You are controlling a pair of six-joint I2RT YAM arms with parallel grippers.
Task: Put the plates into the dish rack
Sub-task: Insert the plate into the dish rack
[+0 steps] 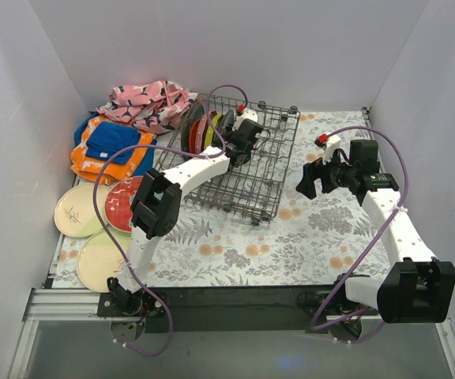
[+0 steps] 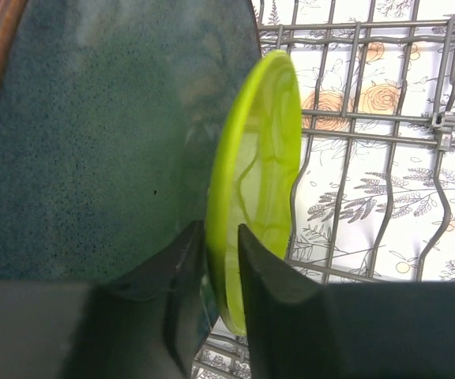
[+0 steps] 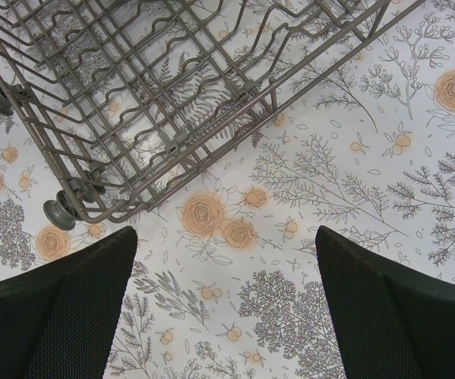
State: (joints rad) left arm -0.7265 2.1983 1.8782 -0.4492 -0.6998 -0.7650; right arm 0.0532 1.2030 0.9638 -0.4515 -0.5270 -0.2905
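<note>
The dark grey wire dish rack [image 1: 251,170] lies mid-table, with several plates [image 1: 198,130] standing on edge at its far left end. My left gripper [image 1: 242,144] reaches into the rack. In the left wrist view the left gripper [image 2: 221,230] is opening around the rim of an upright lime green plate [image 2: 259,158], which stands right beside a blue-grey plate [image 2: 93,142]. My right gripper [image 1: 306,185] is open and empty, hovering over the floral cloth beside the rack's near right corner [image 3: 62,213]. A red plate [image 1: 125,201], a cream sprig plate [image 1: 76,212] and a pale plate [image 1: 101,259] lie flat at the left.
Folded cloths lie at the back left: a pink patterned one [image 1: 148,103] and an orange and blue one [image 1: 107,146]. White walls enclose the table on three sides. The rack's right half [image 1: 271,150] holds no plates. Purple cables loop from both arms.
</note>
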